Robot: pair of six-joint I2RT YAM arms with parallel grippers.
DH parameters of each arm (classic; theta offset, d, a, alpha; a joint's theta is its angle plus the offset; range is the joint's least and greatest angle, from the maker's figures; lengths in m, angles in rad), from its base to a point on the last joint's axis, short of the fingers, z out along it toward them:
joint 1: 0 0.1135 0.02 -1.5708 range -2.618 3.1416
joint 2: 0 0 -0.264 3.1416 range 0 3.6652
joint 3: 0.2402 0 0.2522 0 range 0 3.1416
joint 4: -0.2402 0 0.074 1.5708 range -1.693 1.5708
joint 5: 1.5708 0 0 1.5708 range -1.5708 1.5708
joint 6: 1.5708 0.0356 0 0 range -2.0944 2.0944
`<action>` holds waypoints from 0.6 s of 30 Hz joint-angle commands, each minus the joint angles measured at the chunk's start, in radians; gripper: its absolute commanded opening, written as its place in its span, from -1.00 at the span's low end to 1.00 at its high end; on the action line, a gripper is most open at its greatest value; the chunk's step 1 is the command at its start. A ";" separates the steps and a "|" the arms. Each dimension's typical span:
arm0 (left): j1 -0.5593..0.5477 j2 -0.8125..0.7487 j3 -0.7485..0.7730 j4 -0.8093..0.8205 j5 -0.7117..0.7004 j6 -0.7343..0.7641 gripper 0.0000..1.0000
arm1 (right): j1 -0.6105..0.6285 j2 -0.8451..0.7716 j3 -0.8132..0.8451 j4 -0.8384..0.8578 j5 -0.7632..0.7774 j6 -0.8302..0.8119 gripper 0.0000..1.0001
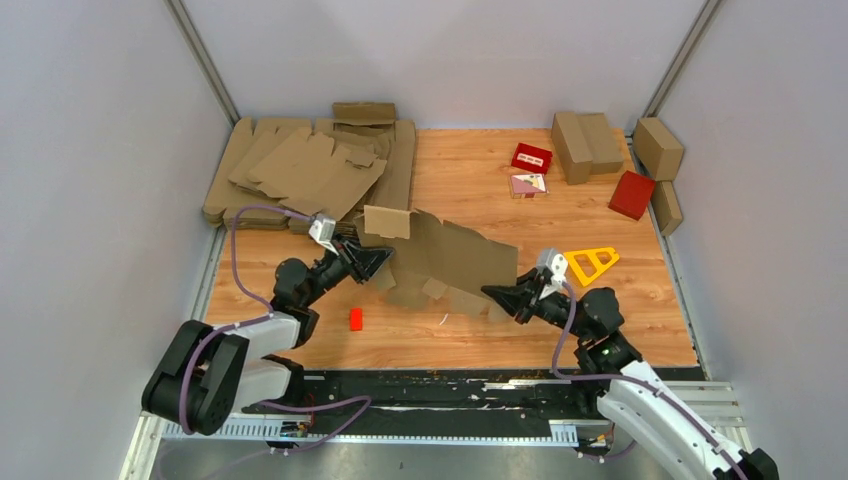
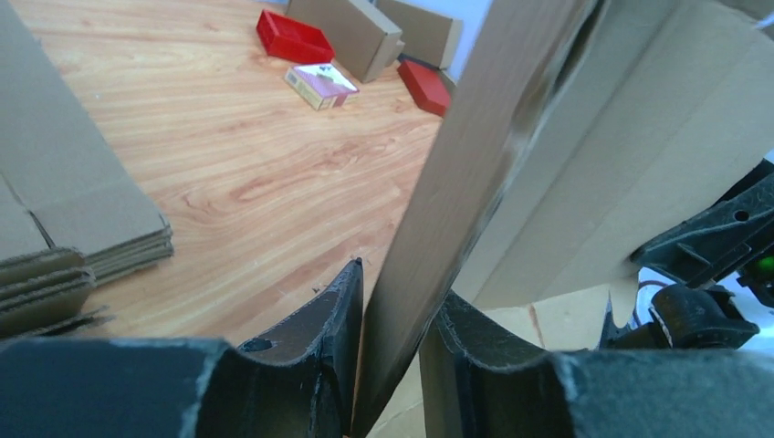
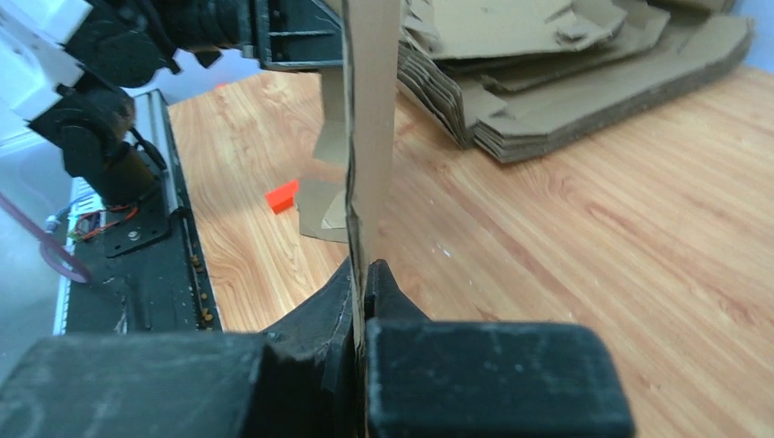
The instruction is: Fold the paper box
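**The paper box** (image 1: 450,262), a flat brown cardboard cut-out sheet with flaps and crease lines, is not yet folded. It hangs between the two grippers and spans the gap from one to the other. Its lower flaps droop toward the wooden table (image 1: 470,180) beneath them.

**Grip.** The left gripper (image 1: 378,258) straddles the sheet's left edge. As far as the wrist view shows, its fingers (image 2: 319,338) bear on both faces of the board, so this is a pinch. The right gripper (image 1: 497,293) is pressed together on the opposite edge, with the thin board clamped between its pads (image 3: 392,301). Holding two opposite edges plausibly keeps the limp sheet spread and off the table, so that a panel can be turned about a crease.

**Edges.** One square flap stands just above the left gripper. Ragged tabs hang free between the grippers, near the tabletop, and could catch there if the sheet is lowered.

**Room.**
- A stack of flat brown cardboard sheets (image 1: 300,170) lies near the left gripper, on its far side, so motion that way looks tight.
- A small red block (image 1: 356,319) lies on the table just behind the left gripper, toward its base.
- A yellow triangular frame (image 1: 592,262) lies just outboard of the right gripper.
- Folded brown cartons (image 1: 585,145) and red boxes (image 1: 531,157) sit well beyond the right gripper.
- The bare wood ahead of both grippers appears to give the widest working space.
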 commanded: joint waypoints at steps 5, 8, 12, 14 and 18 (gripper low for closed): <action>-0.126 -0.048 0.007 -0.208 -0.256 0.156 -0.27 | 0.029 0.166 0.031 0.059 0.162 -0.014 -1.00; -0.158 -0.021 -0.021 -0.190 -0.352 0.137 -0.27 | 0.053 0.248 0.015 0.110 0.201 -0.020 -1.00; -0.174 0.051 -0.026 -0.150 -0.411 0.099 -0.08 | 0.094 0.331 0.016 0.142 0.257 -0.038 -1.00; -0.178 0.083 -0.023 -0.123 -0.418 0.084 0.11 | 0.119 0.354 0.014 0.160 0.280 -0.047 -1.00; -0.179 0.039 -0.022 -0.174 -0.457 0.096 0.37 | 0.154 0.349 0.019 0.135 0.348 -0.072 -1.00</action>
